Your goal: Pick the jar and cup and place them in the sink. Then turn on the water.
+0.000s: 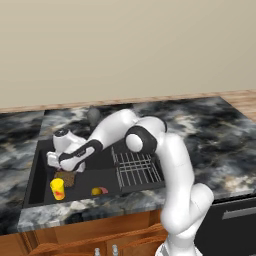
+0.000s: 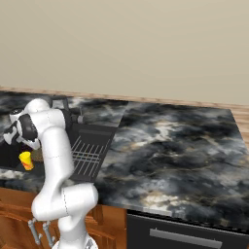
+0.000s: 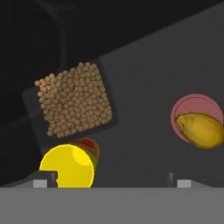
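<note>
Hand low over the left part of the sink, pointing down; tips barely visible at the bottom edge of the hand view, spread wide and holding nothing, so released. Hand also seen at the far left of the right base view, half hidden behind the arm's own elbow.

Directly beneath, inside the basin: jar, seen from above as a dark square rim packed with brown grains, tilted diagonally in the hand view. Cup just beside the jar, bright yellow, red mark peeking at its side, partly cut off by the lower edge of the hand view and overlapped by one fingertip. In the left base view, jar partly covered by the hand, cup standing upright near the front wall of the sink. In the right base view, cup showing beside the arm; jar there hard to make out behind the arm.

Farther right on the sink floor, a small yellow-and-pink blob, apart from both jar and cup.

Grey wire rack across the right part of the sink. Faucet behind the basin, mostly hidden by the arm.

Around it, dark marbled tabletop, wood cabinets below, plain beige wall behind, a dark appliance front at lower right.
</note>
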Motion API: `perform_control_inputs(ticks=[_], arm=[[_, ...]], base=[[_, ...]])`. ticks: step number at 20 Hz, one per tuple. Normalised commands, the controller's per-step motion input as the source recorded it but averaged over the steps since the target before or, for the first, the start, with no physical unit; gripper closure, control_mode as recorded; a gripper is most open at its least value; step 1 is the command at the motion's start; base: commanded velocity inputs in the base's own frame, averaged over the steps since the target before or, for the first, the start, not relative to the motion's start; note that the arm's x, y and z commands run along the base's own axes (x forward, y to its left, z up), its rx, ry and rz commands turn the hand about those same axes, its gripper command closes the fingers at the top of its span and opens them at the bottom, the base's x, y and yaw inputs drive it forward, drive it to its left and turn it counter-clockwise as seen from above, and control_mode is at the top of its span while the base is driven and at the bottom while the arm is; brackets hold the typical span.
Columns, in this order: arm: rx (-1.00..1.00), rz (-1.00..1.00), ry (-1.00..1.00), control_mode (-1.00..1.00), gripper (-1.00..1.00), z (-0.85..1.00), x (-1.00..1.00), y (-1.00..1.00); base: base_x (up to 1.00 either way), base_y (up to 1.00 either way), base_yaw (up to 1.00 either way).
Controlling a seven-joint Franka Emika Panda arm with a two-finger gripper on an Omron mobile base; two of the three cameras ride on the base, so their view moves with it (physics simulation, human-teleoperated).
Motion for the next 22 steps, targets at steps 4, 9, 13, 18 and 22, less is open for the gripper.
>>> perform_control_inputs(ticks=[4,9,13,18,22], arm=[[0.00,0.00,0.00,-1.00,-1.00,0.39,-0.02,-0.23],[0.00,0.01,-0.01,-1.00,-1.00,0.35,-0.09,-0.26],[0.00,0.01,0.00,-1.00,-1.00,0.33,-0.06,-0.28],[0.00,0.01,-0.01,-1.00,-1.00,0.24,-0.04,-0.31],[0.00,0.00,-0.03,-1.00,-1.00,0.15,0.00,-0.26]], base=[[0.00,0.00,0.00],[0.00,0.00,0.00],[0.00,0.00,0.00],[0.00,0.00,0.00],[0.00,0.00,0.00]])
